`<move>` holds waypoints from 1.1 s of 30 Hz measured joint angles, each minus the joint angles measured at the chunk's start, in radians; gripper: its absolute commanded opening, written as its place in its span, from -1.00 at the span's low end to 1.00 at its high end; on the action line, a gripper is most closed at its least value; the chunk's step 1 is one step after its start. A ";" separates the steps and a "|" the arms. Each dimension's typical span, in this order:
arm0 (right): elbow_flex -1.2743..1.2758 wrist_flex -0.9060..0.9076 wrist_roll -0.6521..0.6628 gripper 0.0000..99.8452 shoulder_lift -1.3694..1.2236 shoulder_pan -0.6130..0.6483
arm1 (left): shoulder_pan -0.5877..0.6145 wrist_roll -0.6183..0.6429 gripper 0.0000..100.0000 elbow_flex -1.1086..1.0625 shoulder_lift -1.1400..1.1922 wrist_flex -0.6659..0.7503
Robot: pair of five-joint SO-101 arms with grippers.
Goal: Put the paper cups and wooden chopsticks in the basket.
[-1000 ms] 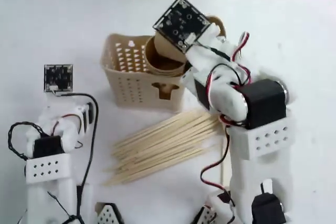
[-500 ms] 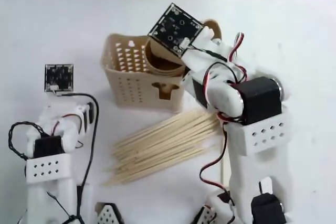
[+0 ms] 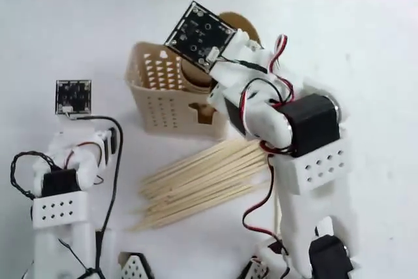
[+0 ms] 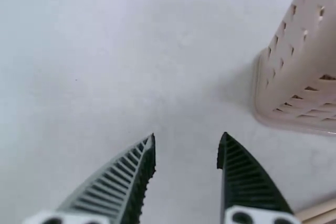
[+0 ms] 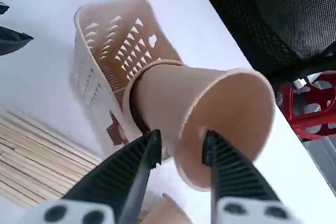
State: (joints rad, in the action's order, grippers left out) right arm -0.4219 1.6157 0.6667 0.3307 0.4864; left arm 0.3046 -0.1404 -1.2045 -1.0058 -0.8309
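Right gripper (image 5: pixel 181 134) pinches the rim of a paper cup (image 5: pixel 210 100), one finger outside the wall and one inside the mouth. The cup is tilted, wide mouth toward the wrist camera. Its narrow end appears seated in the mouth of a second cup (image 5: pixel 131 92) that stands in the basket (image 5: pixel 100 45). In the high view, the held cup's rim (image 3: pixel 240 20) peeks out behind the right arm's camera board (image 3: pixel 199 34), above the basket's far right corner. Wooden chopsticks (image 3: pixel 202 181) lie in a loose fanned pile on the table (image 3: pixel 366 44), just in front of the basket, outside it. Left gripper (image 4: pixel 188 137) hangs over bare table beside the basket wall (image 4: pixel 299 77), fingers spread with nothing between them. Chopstick ends (image 4: pixel 317 212) show near it. Against a second ago, the right arm has swung leftward over the basket: its camera board now sits nearer the basket's middle, and the held cup has travelled with it. Left arm (image 3: pixel 62 181), basket and chopstick pile are where they were.
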 measured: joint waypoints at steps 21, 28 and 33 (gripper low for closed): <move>0.000 -0.229 -0.101 -0.53 -0.195 0.087 | 0.000 0.000 -0.60 0.000 0.000 0.000; 0.002 -0.284 -0.101 -0.53 -0.230 0.114 | 0.000 0.000 -0.60 0.000 0.000 0.000; 0.002 -0.170 -0.101 -0.53 -0.152 0.086 | 0.000 0.000 -0.60 0.000 0.000 0.000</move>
State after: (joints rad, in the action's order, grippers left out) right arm -0.4204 1.4454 0.5654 0.1788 0.5723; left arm 0.3046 -0.1404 -1.2045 -1.0058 -0.8309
